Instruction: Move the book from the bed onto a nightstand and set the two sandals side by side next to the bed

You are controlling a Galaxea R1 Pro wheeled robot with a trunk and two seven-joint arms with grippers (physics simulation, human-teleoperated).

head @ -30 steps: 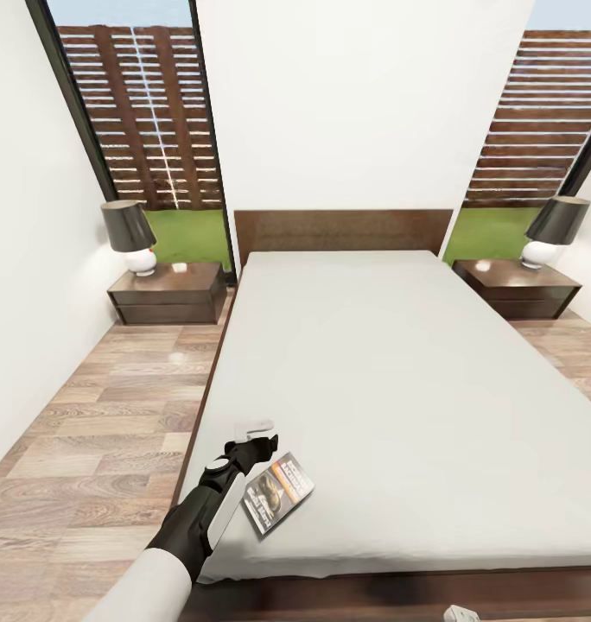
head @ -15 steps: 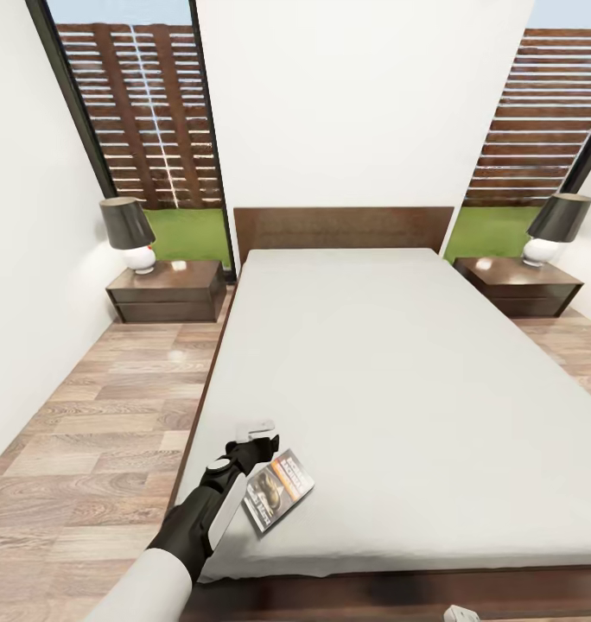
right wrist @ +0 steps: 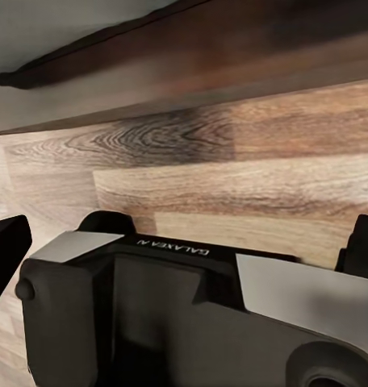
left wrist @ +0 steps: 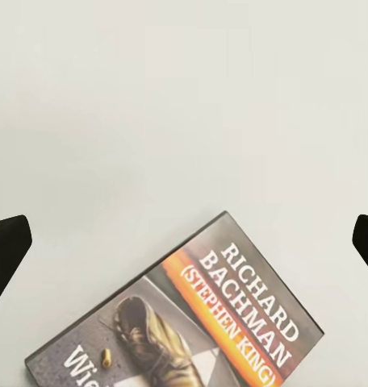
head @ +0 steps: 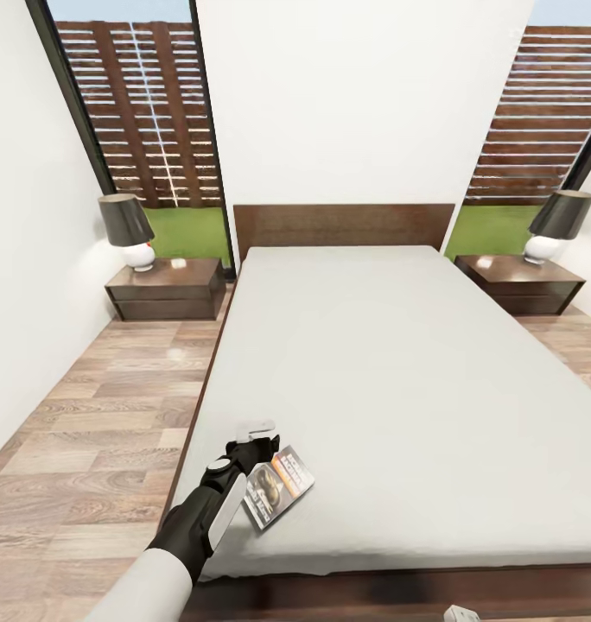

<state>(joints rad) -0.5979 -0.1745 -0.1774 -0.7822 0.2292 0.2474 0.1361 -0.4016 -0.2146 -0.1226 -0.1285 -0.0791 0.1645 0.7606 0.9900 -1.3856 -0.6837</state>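
Head view is tilting slightly compared with a second ago: the headboard point(head: 343, 226), lamps and nightstands are sitting a little higher in the picture, which is the camera moving, not the furniture. The left arm is keeping the same place in the picture, and the book its place against the bed point(head: 390, 380).

The book is lying flat on the mattress near the bed's foot, close to its left edge, just beside the left gripper point(head: 254, 439), which is hovering over the mattress next to it. In the left wrist view the book point(left wrist: 192, 322) is showing its cover: "RICHARD BACHMAN" with an orange band reading "(STEPHEN KING)" under it, a dark picture of a worn shoe below, and white letters starting "Wi" cut off at the frame edge. The left gripper point(left wrist: 184, 242) is standing wide apart, its two dark fingertips point(left wrist: 6, 242) at opposite edges of the view, with nothing between them but mattress and the book's upper corner.

The right wrist view is looking at plank floor point(right wrist: 232, 177) and the bed's dark frame point(right wrist: 192, 56), with the robot's own grey-and-black body in front bearing the mirrored word "GALAXEA". The right gripper point(right wrist: 184, 242) is also spread wide and holding nothing.

Each nightstand point(head: 166, 289) is carrying a dark-shaded lamp point(head: 127, 229).
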